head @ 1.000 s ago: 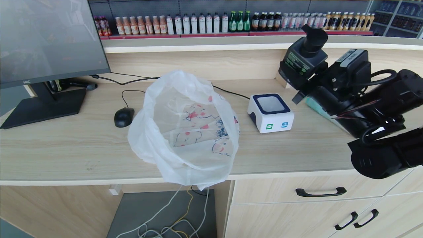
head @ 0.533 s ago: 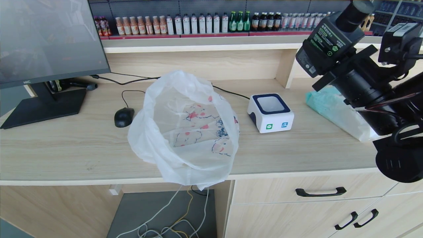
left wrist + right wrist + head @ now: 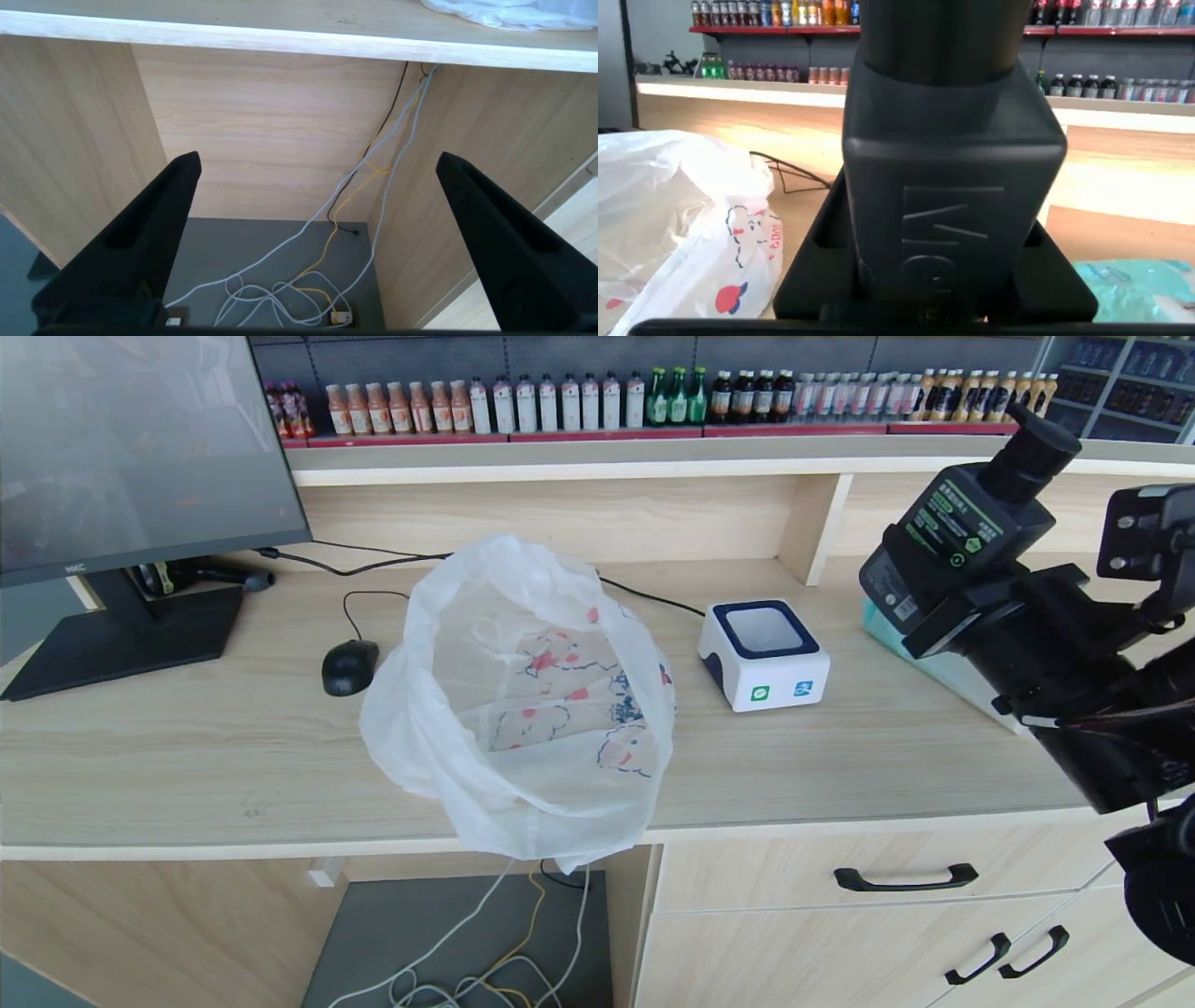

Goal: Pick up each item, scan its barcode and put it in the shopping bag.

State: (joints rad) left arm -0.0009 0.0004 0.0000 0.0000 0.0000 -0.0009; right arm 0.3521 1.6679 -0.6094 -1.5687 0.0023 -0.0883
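Observation:
My right gripper [image 3: 990,607] is shut on a black bottle [image 3: 966,532] with a green label, held tilted in the air over the right end of the counter, right of the white scanner [image 3: 764,655]. The right wrist view shows the black bottle [image 3: 952,177] close up between the fingers. A white shopping bag [image 3: 523,700] with cartoon prints stands open at the counter's front middle. A teal packet [image 3: 934,658] lies on the counter under the right arm, partly hidden. My left gripper [image 3: 318,243] is open below the counter edge, with cables behind it.
A monitor [image 3: 131,448] stands at the back left, a black mouse [image 3: 350,666] beside the bag. A raised ledge [image 3: 653,467] with a divider [image 3: 812,527] runs behind the counter. Drawers [image 3: 906,877] sit under the right side. Bottle shelves line the far wall.
The right arm with the bottle swung right and up from above the scanner's right, then came down a little. The bag and scanner stayed put.

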